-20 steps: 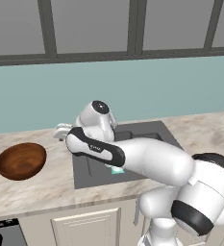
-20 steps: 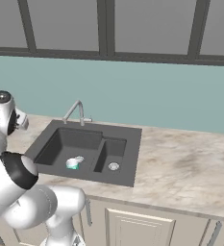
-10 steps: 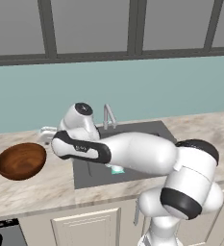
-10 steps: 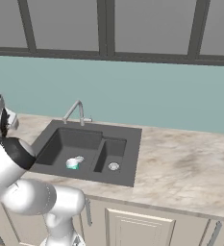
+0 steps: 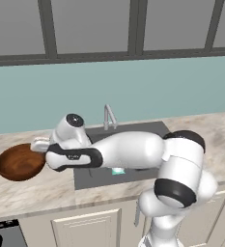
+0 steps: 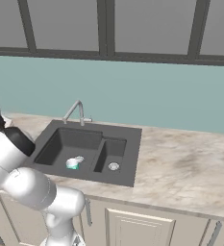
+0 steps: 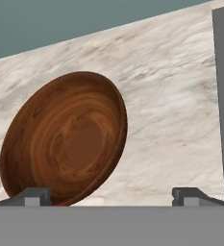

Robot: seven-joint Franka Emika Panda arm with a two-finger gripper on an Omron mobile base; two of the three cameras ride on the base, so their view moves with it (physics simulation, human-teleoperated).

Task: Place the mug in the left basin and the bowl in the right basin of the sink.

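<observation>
Pincer (image 7: 111, 194) open, jaws wide apart, empty, hanging over worktop (image 7: 171, 110) just beside bowl (image 7: 68, 137). Bowl lies on worktop left of sink (image 6: 128, 158) (toward left fingertip (image 7: 34, 196) in hand view), apart from both tips. Mug (image 6: 72, 164) upright in left basin (image 6: 60, 144); right basin (image 6: 111, 153) holds nothing

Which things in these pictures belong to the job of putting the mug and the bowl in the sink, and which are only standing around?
Belong to the job:
- mug, already in the left basin
- bowl, on the counter
- right basin
- sink
- gripper, open, facing the bowl

Only around:
- faucet
- counter
- cabinet doors
</observation>
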